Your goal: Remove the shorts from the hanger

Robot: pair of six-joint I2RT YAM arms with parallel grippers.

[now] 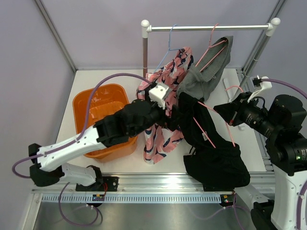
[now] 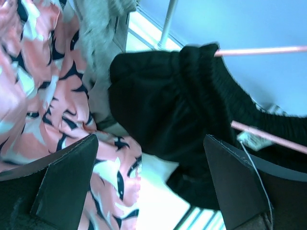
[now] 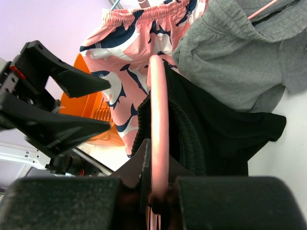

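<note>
Right gripper [image 3: 158, 191] pinches the pink hanger [image 3: 159, 120]; the black shorts [image 1: 213, 160] are draped over it, in front of the right arm. Left gripper [image 2: 151, 158] is spread, facing the waistband. Risk: a shallow close could slip off the fabric or catch the patterned shorts [image 2: 29, 96] alongside.

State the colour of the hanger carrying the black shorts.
Pink; the hanger shows best in the right wrist view, clamped in the right gripper.

We list pale lilac wall panels [image 1: 96, 33] on three sides; a white tabletop [image 1: 103, 76]; a silver metal hanging rail [image 1: 192, 28] with white end caps; a slotted aluminium track [image 1: 158, 197] along the near edge.
</note>
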